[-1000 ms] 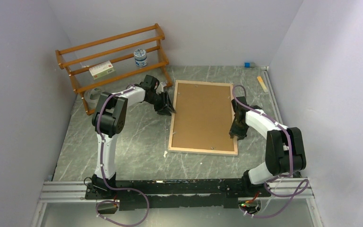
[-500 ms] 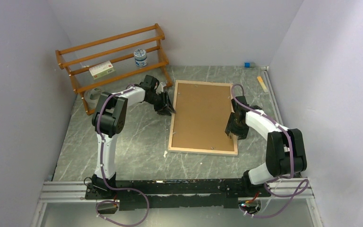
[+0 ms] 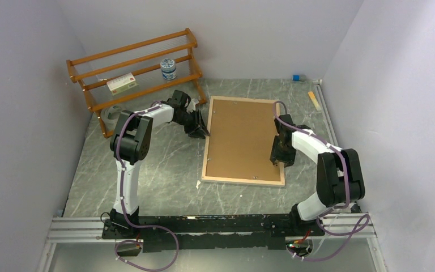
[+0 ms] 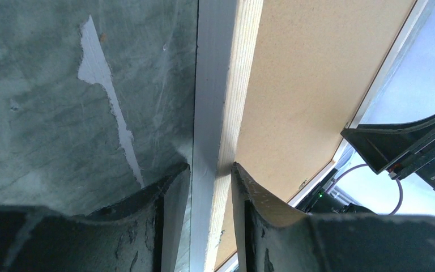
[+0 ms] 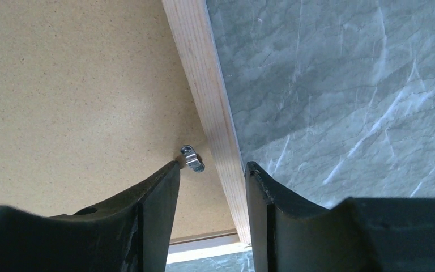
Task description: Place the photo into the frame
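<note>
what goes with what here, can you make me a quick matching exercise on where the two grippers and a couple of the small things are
Things:
1. left gripper
2. right gripper
3. blue-and-white jar
4. small blue object

Places:
a. on a shelf of the wooden rack
b. at the right rim of the frame, beside a metal clip
c. at the far edge of the table
d. at the frame's left rim

Pairs: 1-d, 2-b, 3-a, 4-c
</note>
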`<state>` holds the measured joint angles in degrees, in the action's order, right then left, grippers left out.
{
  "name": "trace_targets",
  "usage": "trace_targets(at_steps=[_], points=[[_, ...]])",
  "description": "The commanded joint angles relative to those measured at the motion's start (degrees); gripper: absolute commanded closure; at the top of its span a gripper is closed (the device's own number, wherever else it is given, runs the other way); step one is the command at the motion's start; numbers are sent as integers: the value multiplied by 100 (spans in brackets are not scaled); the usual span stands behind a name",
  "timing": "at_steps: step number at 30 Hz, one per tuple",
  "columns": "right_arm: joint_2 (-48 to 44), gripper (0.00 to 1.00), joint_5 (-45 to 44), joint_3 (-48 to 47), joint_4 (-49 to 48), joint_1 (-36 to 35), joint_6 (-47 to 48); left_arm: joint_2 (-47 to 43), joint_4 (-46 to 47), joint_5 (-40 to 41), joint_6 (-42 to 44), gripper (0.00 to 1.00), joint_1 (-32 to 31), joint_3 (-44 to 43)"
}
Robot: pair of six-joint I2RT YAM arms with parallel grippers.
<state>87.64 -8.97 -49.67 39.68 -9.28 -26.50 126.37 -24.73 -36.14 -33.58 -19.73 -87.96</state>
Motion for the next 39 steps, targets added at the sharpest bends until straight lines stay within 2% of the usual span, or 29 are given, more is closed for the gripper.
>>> trace_targets(at_steps=[1,6,14,18,21,24,30,32,39], points=[[295,53,-513,-212,-153,-37,204,300,-612,758,374,58,4,289],[424,69,-431,-435,-132,-50,523,316,-629,758,388,59,4,280],[475,82,2,-509,-221,-114,883,353,-577,699,353,60,6,250],[502,81,-59,-622,-219,-264,1066,386,-585,659,358,60,4,204],[539,68,-28,-722,-191,-378,1307,404,-601,657,378,57,6,179],[616,60,97,-782,-162,-391,1498,429,-628,673,387,53,4,168],[743,57,255,-944,-41,-397,1710,483,-733,773,411,49,4,109],[771,58,212,-964,17,-420,1731,495,-766,790,430,49,4,74],[729,72,-45,-932,91,-543,1727,581,-856,758,483,51,4,-34]])
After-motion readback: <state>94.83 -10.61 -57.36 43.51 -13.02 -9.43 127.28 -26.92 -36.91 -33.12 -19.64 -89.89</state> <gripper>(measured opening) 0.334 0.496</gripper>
